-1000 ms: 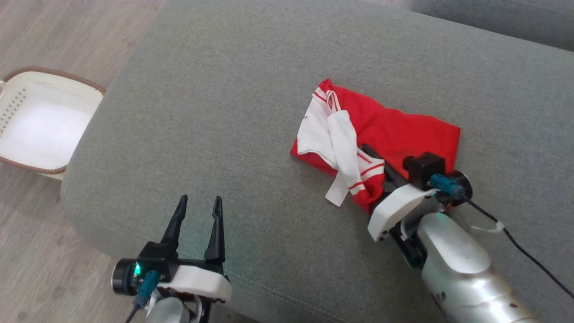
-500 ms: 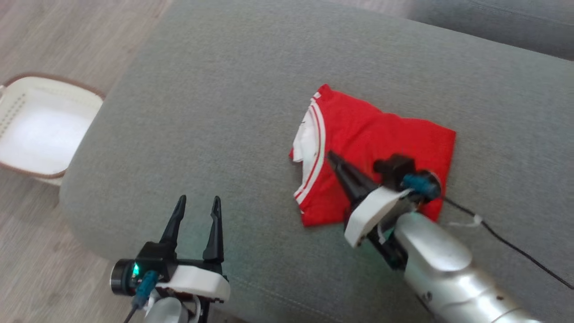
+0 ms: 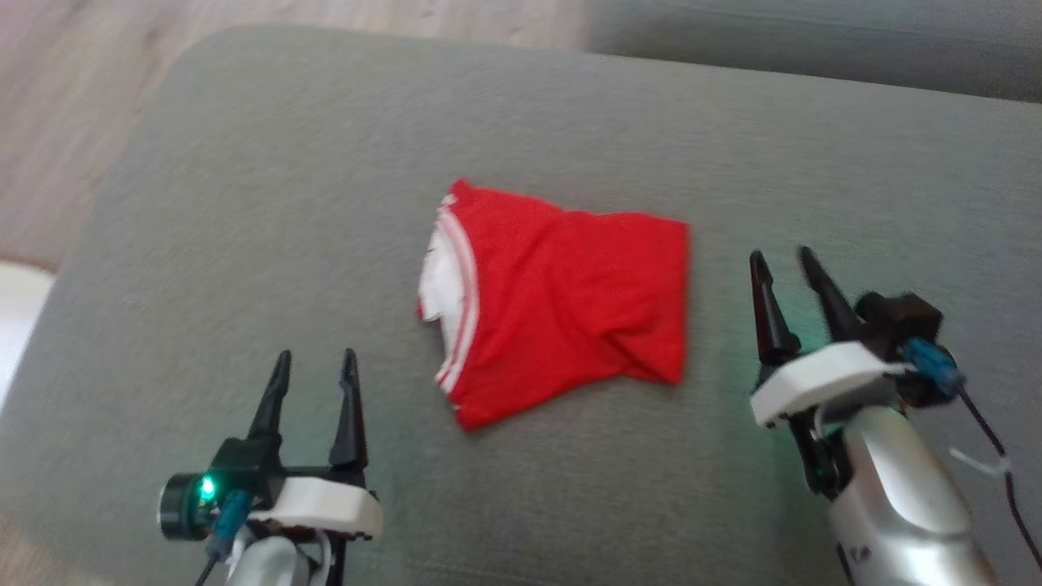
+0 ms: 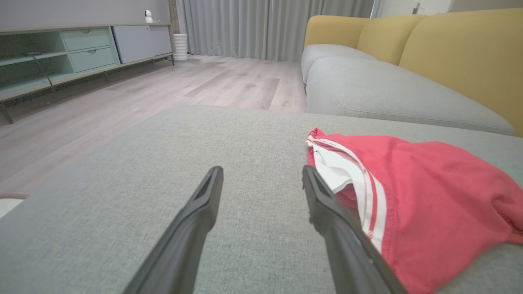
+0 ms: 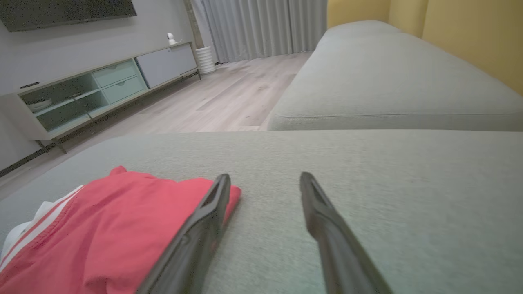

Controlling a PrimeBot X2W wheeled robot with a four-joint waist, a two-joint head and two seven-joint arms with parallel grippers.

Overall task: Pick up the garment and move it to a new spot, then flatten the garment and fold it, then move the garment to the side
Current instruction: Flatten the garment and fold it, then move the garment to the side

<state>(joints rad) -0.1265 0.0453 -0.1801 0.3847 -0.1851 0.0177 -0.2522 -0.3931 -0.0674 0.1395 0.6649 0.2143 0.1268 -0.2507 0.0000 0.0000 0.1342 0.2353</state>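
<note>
The garment [image 3: 562, 301] is red with white striped trim and lies folded in the middle of the grey cushion [image 3: 244, 203]. It also shows as the red garment [image 4: 416, 196] at the right of the left wrist view and as the garment [image 5: 102, 232] at the lower left of the right wrist view. My left gripper [image 3: 316, 360] stands open near the cushion's front, left of the garment, with nothing between its fingers. My right gripper [image 3: 783, 257] is open just right of the garment, clear of the cloth, and holds nothing.
A second grey seat cushion [image 4: 388, 90] with yellow backrests [image 4: 461, 53] lies beyond. Wooden floor [image 4: 143, 94] and a low media cabinet [image 5: 102, 85] are to the left. A pale basket's edge [image 3: 12, 325] peeks in at the far left of the head view.
My right gripper has let go of the garment, opened and drawn back to its right side. The garment now lies folded, red side up. The head view has shifted right.
</note>
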